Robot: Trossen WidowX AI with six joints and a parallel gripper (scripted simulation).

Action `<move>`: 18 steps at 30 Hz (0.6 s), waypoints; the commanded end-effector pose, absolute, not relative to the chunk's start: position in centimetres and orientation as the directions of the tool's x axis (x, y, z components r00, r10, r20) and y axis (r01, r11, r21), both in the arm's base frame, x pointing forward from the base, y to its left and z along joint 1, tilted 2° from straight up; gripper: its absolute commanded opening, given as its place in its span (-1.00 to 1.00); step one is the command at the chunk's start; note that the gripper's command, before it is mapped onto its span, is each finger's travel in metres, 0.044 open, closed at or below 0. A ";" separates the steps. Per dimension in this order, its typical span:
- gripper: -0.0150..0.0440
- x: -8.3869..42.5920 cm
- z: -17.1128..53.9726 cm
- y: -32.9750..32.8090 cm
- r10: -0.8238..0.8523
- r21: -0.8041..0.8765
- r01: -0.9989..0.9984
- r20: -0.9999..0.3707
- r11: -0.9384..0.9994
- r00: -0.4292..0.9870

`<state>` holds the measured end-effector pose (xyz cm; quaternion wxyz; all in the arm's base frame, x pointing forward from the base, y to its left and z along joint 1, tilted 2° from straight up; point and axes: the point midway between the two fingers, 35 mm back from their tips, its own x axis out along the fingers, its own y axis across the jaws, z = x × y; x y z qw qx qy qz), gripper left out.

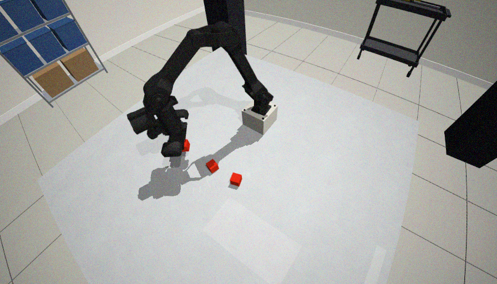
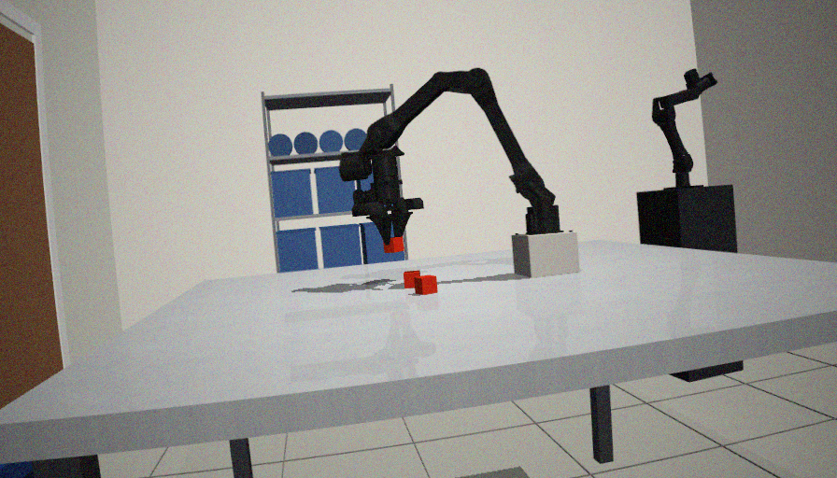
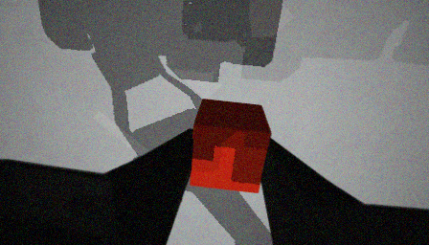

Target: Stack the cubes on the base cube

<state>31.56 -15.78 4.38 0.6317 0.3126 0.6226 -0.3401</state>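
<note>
My gripper [image 2: 393, 240] [image 3: 228, 141] is shut on a red cube [image 1: 186, 145] [image 2: 396, 245] [image 3: 229, 156], which is held above the table between both fingertips. In the top view the gripper partly hides this cube. A second red cube [image 1: 212, 165] [image 2: 411, 279] rests on the table within the arm's shadow. A third red cube [image 1: 236, 179] [image 2: 425, 285] rests a short way from it, with table showing between them in the top view. All three look alike, and I cannot tell which is the fixed base. Neither cube on the table bears another.
The arm's pale mounting block [image 1: 253, 120] [image 2: 546, 255] stands on the white table [image 1: 329, 193] [image 2: 247, 349]. A shelf with blue bins [image 1: 47, 2] [image 2: 290, 192], a dark cart [image 1: 390, 51] and a second arm on a black pedestal [image 2: 660, 219] stand beyond the table.
</note>
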 end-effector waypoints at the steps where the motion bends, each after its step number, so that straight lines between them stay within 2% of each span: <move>1: -0.14 31.7 5.8 -15.7 -0.044 -0.021 0.821 -0.999 0.570 0.005; 18: -0.14 31.9 7.6 -13.8 -0.037 -0.012 0.804 -0.999 0.595 0.012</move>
